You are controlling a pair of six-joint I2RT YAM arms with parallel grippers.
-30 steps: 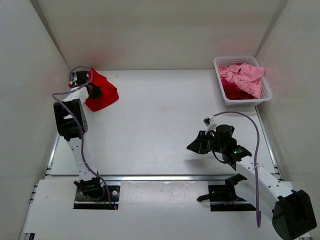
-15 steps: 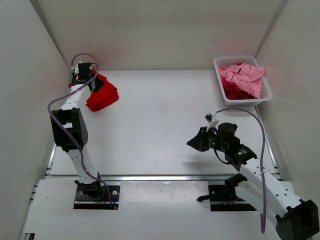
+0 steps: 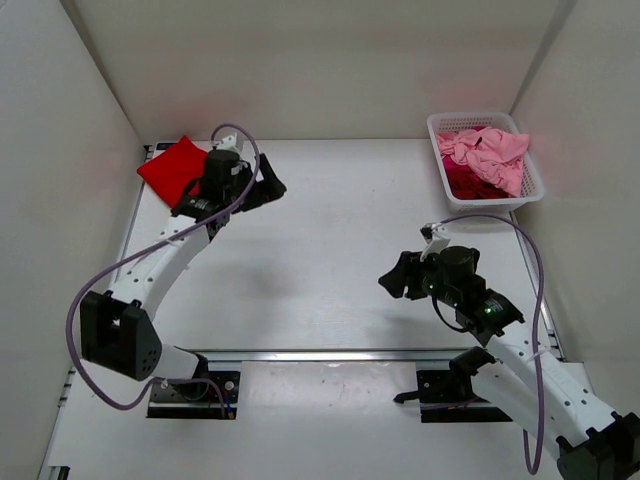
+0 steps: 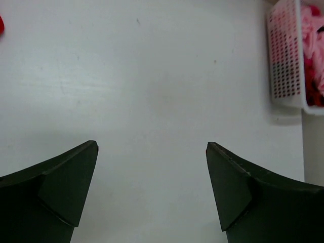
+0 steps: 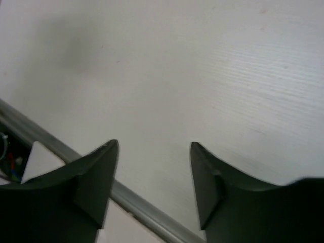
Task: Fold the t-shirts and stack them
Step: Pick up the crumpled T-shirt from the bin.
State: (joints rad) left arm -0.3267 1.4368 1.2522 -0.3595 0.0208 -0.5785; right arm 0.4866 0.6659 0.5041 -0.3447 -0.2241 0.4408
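Observation:
A bright red t-shirt [image 3: 172, 166] lies folded flat in the far left corner of the table. My left gripper [image 3: 268, 186] hovers just right of it, apart from it, open and empty. In the left wrist view my left gripper [image 4: 152, 144] has only bare table between its fingers. A light pink t-shirt [image 3: 490, 150] is crumpled on top of a darker magenta one [image 3: 462, 181] in the white basket [image 3: 487, 204]. My right gripper [image 3: 392, 280] is over the near right part of the table, open and empty. The right wrist view shows my right gripper [image 5: 154, 143] over bare table.
The white lattice basket [image 4: 286, 55] stands at the far right against the wall, with pink cloth [image 4: 314, 30] inside. A metal rail [image 5: 136, 202] runs along the table's near edge. White walls close in the left, back and right sides.
My left gripper let go of the red t-shirt, opened and swung right, away from the corner. The shirt now lies flat. My right gripper opened and stayed roughly in place.

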